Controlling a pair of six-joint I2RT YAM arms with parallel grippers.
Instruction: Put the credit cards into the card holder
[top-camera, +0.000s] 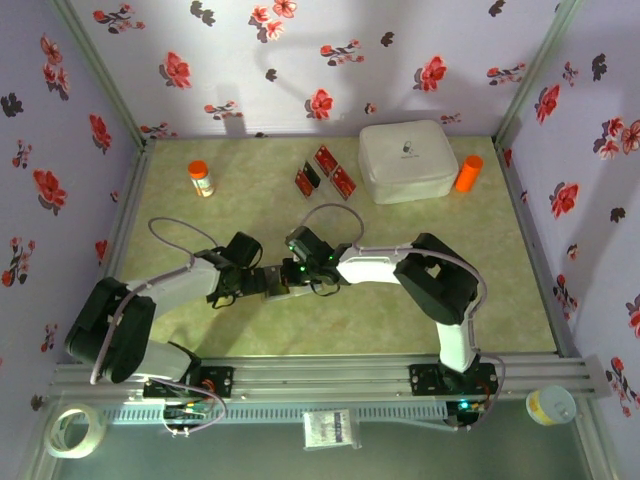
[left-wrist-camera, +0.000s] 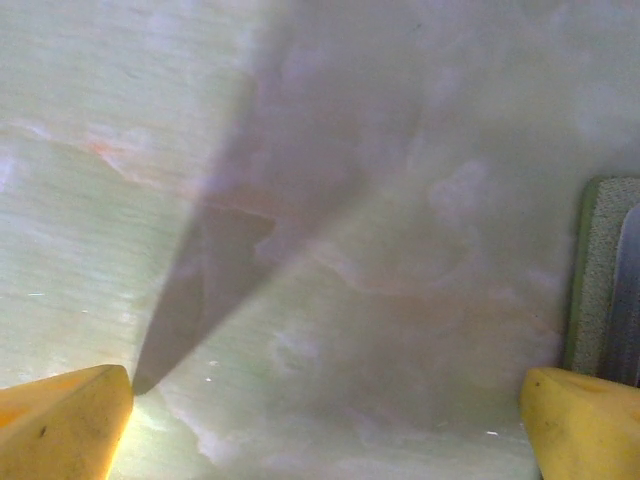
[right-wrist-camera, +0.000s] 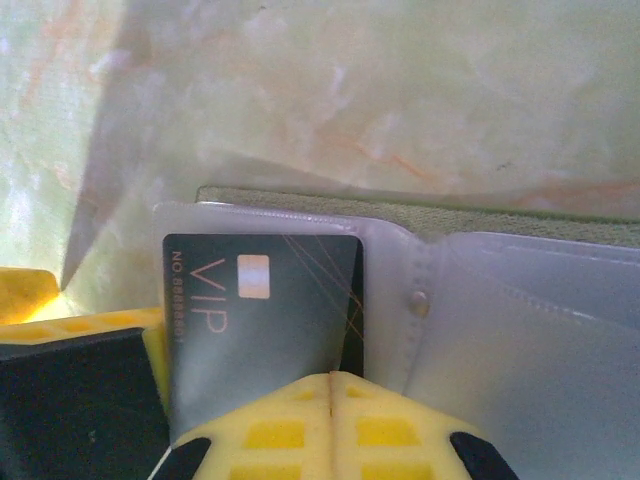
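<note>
My arms fold in low, meeting at mid-worktop (top-camera: 400, 325). The left gripper (left-wrist-camera: 325, 405) gapes wide, with the card holder (left-wrist-camera: 600, 270) at its 3 o'clock. The right gripper (right-wrist-camera: 330, 385) has its jaws together at 6 o'clock of a dark VIP card (right-wrist-camera: 260, 320).

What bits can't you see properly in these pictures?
Right wrist view: the bottom edge of the dark VIP card is hidden behind the shut yellow right fingers.
Left wrist view: the olive-green fabric card holder is cut off by the picture's right edge.
Top view: the markings on the three small red cards are too small to read.
</note>
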